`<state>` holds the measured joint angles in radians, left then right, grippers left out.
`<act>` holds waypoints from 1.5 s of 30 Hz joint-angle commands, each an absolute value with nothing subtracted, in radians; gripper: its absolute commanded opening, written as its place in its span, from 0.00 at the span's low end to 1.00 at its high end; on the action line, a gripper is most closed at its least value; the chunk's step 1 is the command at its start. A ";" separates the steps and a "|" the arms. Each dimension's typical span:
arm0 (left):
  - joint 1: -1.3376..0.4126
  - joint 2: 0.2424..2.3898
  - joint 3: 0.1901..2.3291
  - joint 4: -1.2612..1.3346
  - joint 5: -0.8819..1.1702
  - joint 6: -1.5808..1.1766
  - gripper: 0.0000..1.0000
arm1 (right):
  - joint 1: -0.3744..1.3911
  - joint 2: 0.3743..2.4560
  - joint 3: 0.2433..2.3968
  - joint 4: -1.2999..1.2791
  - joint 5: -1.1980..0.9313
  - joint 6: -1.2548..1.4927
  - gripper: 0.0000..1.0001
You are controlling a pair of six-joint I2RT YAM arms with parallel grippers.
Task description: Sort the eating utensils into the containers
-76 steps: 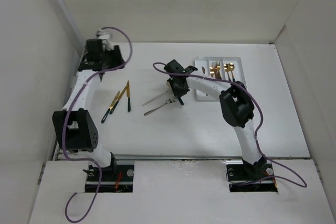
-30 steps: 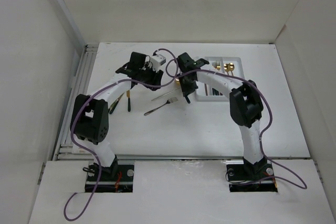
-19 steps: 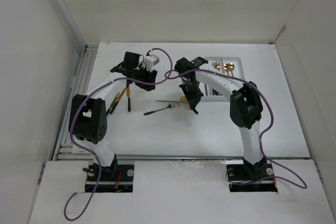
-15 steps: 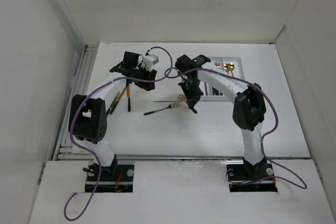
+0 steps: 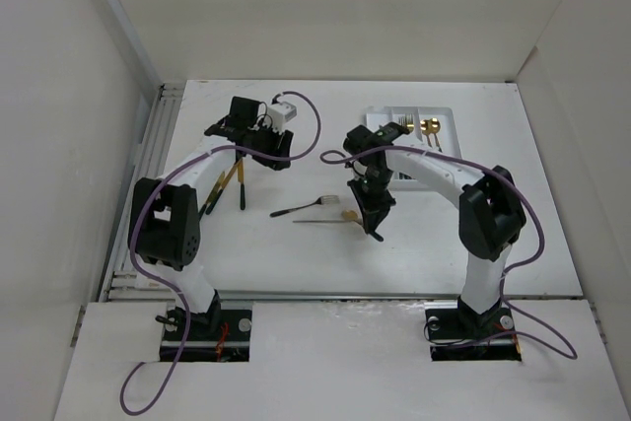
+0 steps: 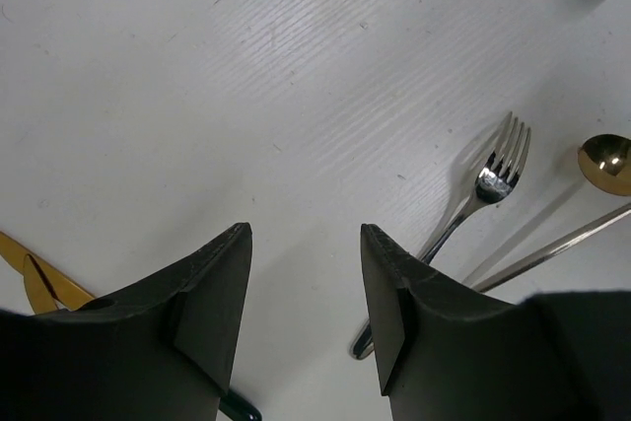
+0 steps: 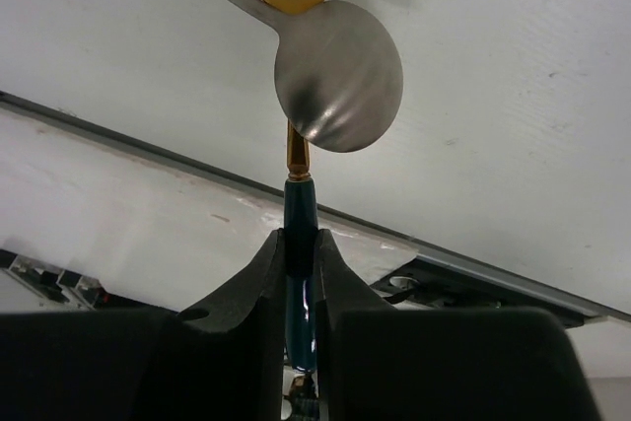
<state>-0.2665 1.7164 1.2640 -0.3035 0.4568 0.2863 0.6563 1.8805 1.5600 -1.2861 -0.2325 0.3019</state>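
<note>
My right gripper (image 7: 300, 239) is shut on the dark green handle of a spoon (image 7: 338, 76) and holds it above the table; in the top view this gripper (image 5: 375, 226) is at mid table, left of and nearer than the white tray (image 5: 446, 115). Under it lies a silver spoon (image 5: 325, 220), next to a silver fork (image 5: 304, 206). My left gripper (image 6: 306, 234) is open and empty above the table, left of that fork (image 6: 483, 194) and spoon (image 6: 606, 160). The tray holds gold forks (image 5: 404, 127) and spoons (image 5: 431, 128).
Three dark-handled gold knives (image 5: 222, 184) lie left of my left gripper (image 5: 268, 158); one blade shows in the left wrist view (image 6: 39, 283). White walls close in the table on three sides. A metal rail (image 5: 296, 295) runs along the near edge.
My right gripper has moved from beside the tray toward the near side with the spoon in it. The left arm swung in from the far left earlier and now holds still.
</note>
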 commanded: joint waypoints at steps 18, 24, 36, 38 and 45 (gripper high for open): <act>-0.261 1.634 1.264 -0.267 0.499 0.258 0.45 | 0.658 2.125 1.864 -1.264 -0.546 0.181 0.00; -0.261 1.634 1.246 -0.267 0.499 0.258 0.45 | 0.658 2.070 1.679 -1.226 -0.445 0.195 0.00; -0.261 1.643 1.267 -0.276 0.499 0.258 0.45 | 0.667 1.850 1.440 -1.167 -0.287 0.316 0.00; -0.261 1.643 1.267 -0.276 0.499 0.258 0.45 | 0.634 1.827 1.451 -1.148 -0.214 0.350 0.00; -0.261 1.643 1.267 -0.276 0.499 0.249 0.45 | 0.594 1.790 1.558 -1.083 -0.212 0.377 0.00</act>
<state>-0.2653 1.6852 1.2545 -0.2771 0.4747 0.2573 0.5964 1.8256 1.4952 -1.1400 -0.2253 0.3485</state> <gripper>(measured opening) 0.450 0.156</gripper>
